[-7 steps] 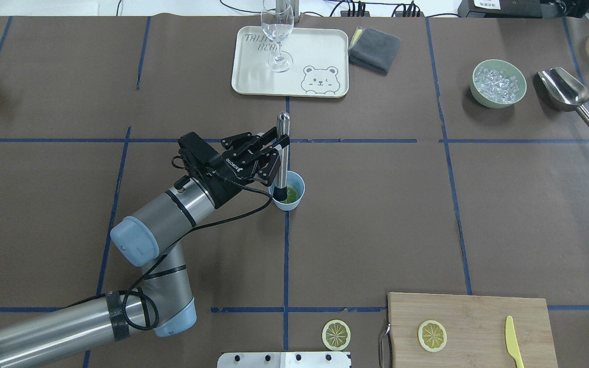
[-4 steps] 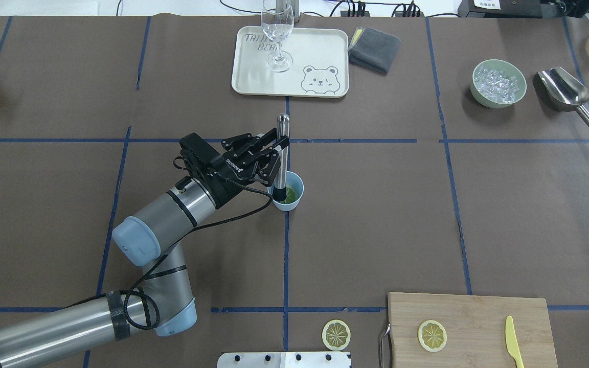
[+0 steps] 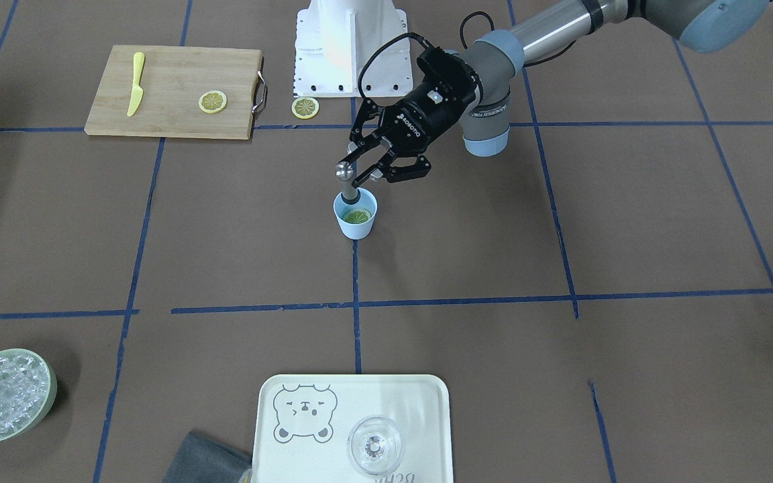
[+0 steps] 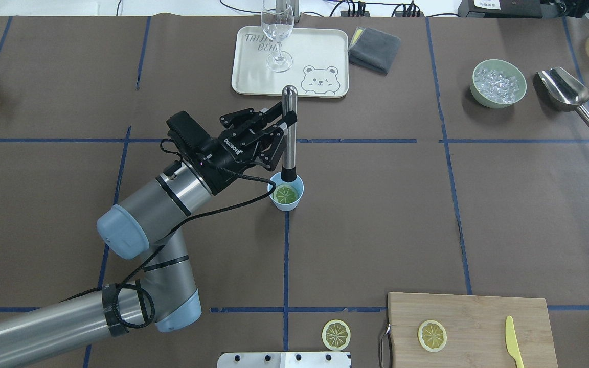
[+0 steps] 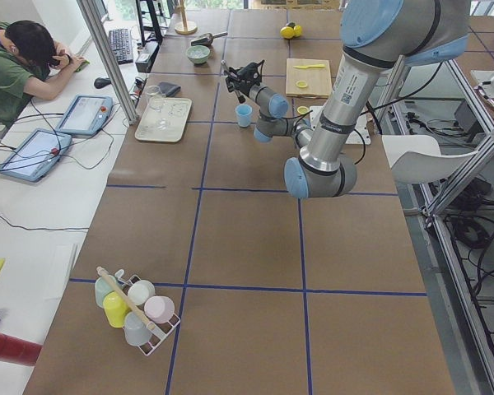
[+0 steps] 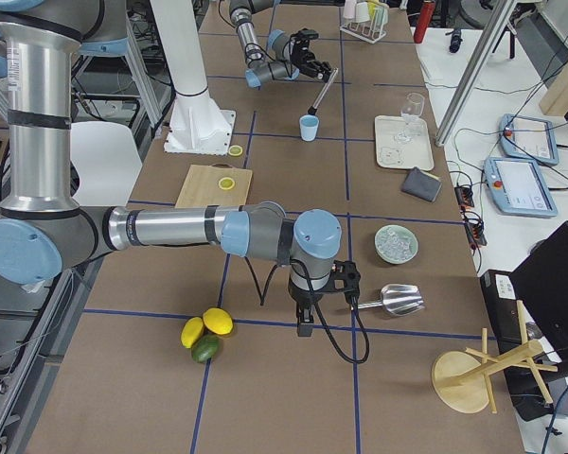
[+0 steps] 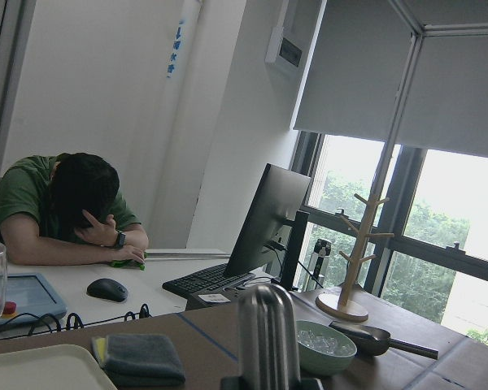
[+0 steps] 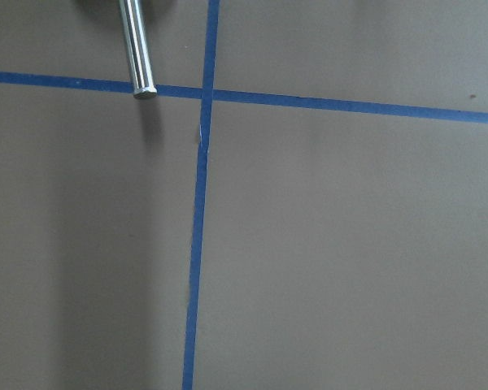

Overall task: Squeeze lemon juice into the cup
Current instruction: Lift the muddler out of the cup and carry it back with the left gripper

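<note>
Steel muddler (image 4: 289, 148) clamped in left gripper (image 4: 284, 125) fingers, now raised: tip up at cup (image 4: 286, 207) rim, off lemon (image 4: 285, 193) lying flat inside cup. Press stroke seems over, or another follows. On right gripper (image 6: 302, 324) fingers: nothing.

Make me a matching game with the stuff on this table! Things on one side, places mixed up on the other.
Things: 1 yellow knife; 2 wine glass; 3 ice cubes; 4 metal rod.
Places: A in the green bowl; B on the wooden board; C in the left gripper; D on the bear tray.
Pairs: 1-B, 2-D, 3-A, 4-C.
</note>
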